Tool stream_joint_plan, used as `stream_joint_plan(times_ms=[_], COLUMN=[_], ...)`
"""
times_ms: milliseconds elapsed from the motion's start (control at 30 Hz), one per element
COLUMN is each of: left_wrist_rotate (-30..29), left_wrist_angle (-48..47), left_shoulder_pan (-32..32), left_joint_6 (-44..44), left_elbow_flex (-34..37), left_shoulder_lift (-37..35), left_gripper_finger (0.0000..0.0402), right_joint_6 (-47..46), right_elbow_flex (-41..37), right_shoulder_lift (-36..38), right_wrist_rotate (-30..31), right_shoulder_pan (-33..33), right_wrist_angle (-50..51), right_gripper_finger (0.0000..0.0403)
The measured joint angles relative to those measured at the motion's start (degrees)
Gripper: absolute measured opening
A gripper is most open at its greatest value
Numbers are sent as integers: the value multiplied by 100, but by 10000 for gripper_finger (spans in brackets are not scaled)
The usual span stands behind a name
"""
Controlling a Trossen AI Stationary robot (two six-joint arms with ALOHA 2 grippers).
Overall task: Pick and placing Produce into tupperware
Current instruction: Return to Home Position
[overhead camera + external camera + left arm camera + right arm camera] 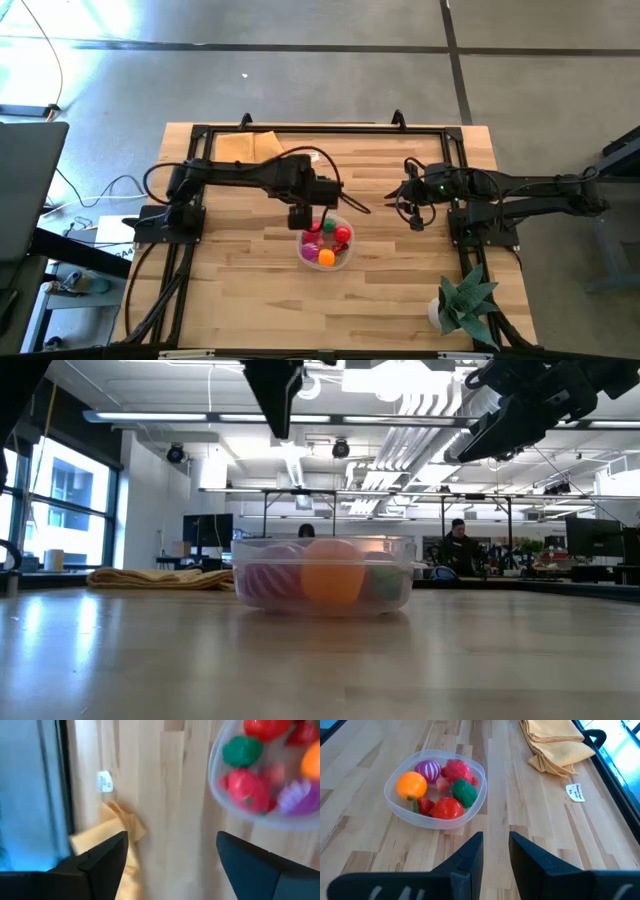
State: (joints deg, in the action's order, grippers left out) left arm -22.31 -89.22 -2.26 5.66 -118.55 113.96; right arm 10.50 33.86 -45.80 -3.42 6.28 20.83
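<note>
Flanking the filled tupperware point(395, 807), cloth point(555, 745) and plant point(465, 300) stand clear; my left gripper point(312, 218) hovers by its rim, fingers spread, empty.

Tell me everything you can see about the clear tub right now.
The tub is round, clear plastic with a whitish rim, lidless, standing upright on the wooden table near its middle. Inside lie toy produce: an orange one, a green one, a red one, a magenta striped one and other reds. The left gripper hangs open just beside it, not touching; the right gripper is farther off.
</note>
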Motion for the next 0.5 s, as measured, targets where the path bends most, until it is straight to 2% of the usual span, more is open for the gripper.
stream_joint_plan(times_ms=[167,500], left_wrist_rotate=[-25,79], left_wrist_angle=[-61,-7], left_shoulder_pan=[2,2], left_joint_6=[-1076,-1129], left_elbow_flex=[-2,21], left_shoulder_lift=[-81,-16], left_gripper_finger=[281,285], right_joint_6=[0,0], right_elbow_flex=[-1,-1], right_shoulder_lift=[0,0], right_wrist_rotate=[-2,-2], right_shoulder_pan=[0,-1], right_wrist_angle=[-20,-11], right_gripper_finger=[83,83])
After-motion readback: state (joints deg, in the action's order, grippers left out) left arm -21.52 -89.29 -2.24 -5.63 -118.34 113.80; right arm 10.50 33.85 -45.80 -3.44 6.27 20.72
